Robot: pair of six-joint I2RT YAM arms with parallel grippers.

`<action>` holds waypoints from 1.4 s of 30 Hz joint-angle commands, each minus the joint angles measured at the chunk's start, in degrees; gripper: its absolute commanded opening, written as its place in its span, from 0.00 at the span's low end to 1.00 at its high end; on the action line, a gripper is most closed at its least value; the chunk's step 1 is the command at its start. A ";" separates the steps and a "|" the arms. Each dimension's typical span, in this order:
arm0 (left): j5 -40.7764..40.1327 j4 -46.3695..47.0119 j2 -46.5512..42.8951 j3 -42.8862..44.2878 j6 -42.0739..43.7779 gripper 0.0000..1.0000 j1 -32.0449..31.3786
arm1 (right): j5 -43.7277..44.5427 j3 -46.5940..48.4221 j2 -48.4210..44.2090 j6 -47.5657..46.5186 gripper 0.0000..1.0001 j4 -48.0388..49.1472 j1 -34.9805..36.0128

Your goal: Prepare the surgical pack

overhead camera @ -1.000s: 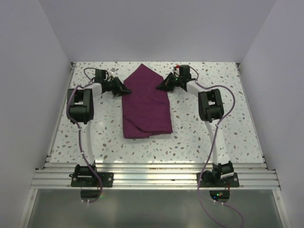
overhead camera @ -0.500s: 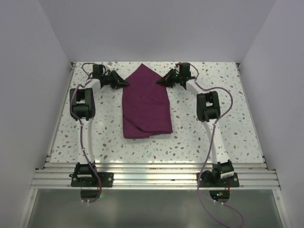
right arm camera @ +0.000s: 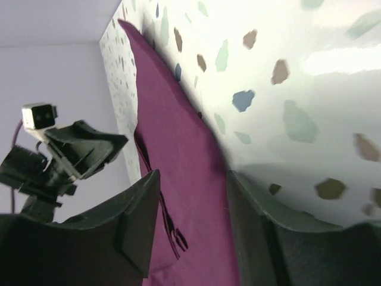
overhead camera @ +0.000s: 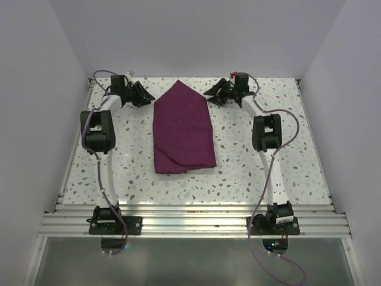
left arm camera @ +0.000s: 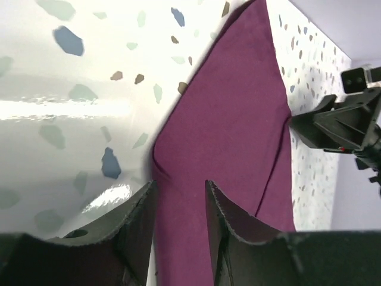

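Observation:
The surgical pack (overhead camera: 181,131) is a maroon cloth bundle lying mid-table, with a pointed far end and a folded flap at its near left corner. My left gripper (overhead camera: 144,95) sits just left of the pointed end, open, with no cloth between its fingers. My right gripper (overhead camera: 209,95) sits just right of that end, also open and apart from the cloth. In the left wrist view the maroon cloth (left arm camera: 232,119) lies beyond the open left gripper (left arm camera: 181,190). The right wrist view shows the cloth (right arm camera: 172,131) past the open right gripper (right arm camera: 193,185).
The speckled white table (overhead camera: 268,173) is walled on the left, right and back. An aluminium rail (overhead camera: 190,217) runs along the near edge with both arm bases. The opposite gripper appears in each wrist view (left arm camera: 333,125) (right arm camera: 77,149).
Both grippers have opened and let go of the cloth's far end. Each has drawn outward and back, away from the pointed end. The bundle stays put.

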 commanded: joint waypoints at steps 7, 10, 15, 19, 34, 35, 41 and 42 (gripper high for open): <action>-12.95 2.78 -6.90 -7.84 3.42 0.44 0.40 | 1.12 1.70 -4.24 -14.18 0.57 -9.76 -1.94; -13.39 -0.21 -4.09 -5.54 4.21 0.44 -1.09 | 0.77 3.00 -2.24 -16.38 0.56 -11.34 -1.16; -14.01 1.53 -2.85 -7.38 2.99 0.44 -2.41 | 1.11 7.85 1.38 -19.72 0.55 -14.51 1.39; -13.83 1.28 -0.75 -5.90 2.28 0.44 -4.43 | 2.35 6.35 1.64 -19.81 0.54 -13.19 2.28; -11.73 0.83 4.35 -1.85 2.28 0.28 -4.87 | 2.79 11.36 6.56 -16.12 0.33 -10.56 3.16; -11.03 1.53 4.62 -1.76 2.11 0.23 -4.87 | 2.53 12.06 6.74 -15.42 0.30 -10.21 3.33; -6.19 0.57 4.45 2.80 0.35 0.00 -4.00 | -0.28 13.82 6.92 -8.23 0.00 -5.12 3.60; -5.49 0.48 4.01 3.24 0.17 0.00 -3.91 | -0.55 14.00 6.40 -7.34 0.00 -4.76 3.60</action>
